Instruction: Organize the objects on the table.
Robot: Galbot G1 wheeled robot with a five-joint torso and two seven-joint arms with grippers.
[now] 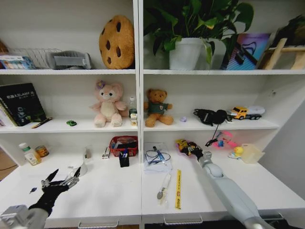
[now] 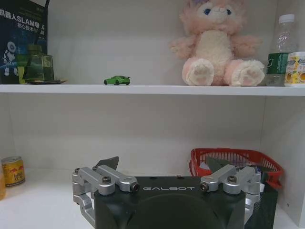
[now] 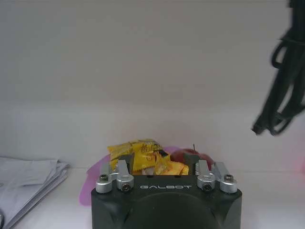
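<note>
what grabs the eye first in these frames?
The right gripper, reaching to the back of the white desk over a pink plate of yellow snack packs. Above, a giant cookie cushion tops the shelves, with a pink plush one shelf below. The left gripper hovers open, near left.

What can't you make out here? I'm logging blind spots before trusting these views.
- Right pincer at the pink tray: the head view is too small for its fingertips, and in the right wrist view its own body hides them among the yellow packets.
- Red basket: the left pincer covers its lower half in the left wrist view.
- Black book: cut off by the frame edge.
</note>
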